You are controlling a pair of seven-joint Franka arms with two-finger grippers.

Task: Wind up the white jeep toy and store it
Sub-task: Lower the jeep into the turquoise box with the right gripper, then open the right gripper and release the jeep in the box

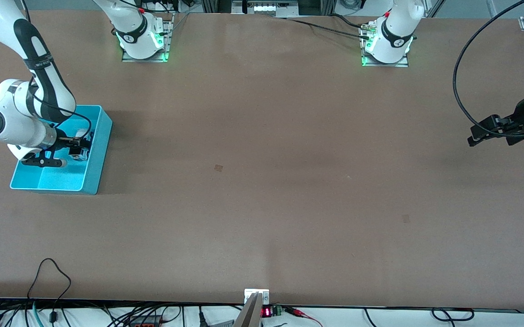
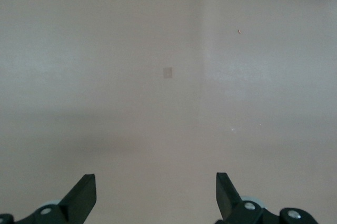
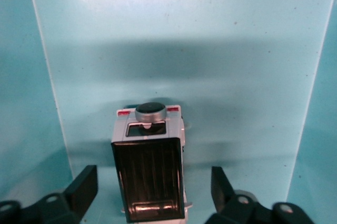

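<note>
Storing step: right gripper [image 3: 150, 190] spread inside turquoise bin [image 1: 100, 150], white jeep toy [image 3: 149, 166] released on its floor; next, lift clear. Left gripper [image 2: 156, 195] waits, spread, well away from the bin.

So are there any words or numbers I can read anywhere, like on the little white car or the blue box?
None can be read.
White jeep toy with black roof, in the turquoise plastic bin: no text shows.
Small box with red glowing digits at the table edge nearest the front camera: too small to read.
Round marks on the white arm bases: too small to read.
</note>
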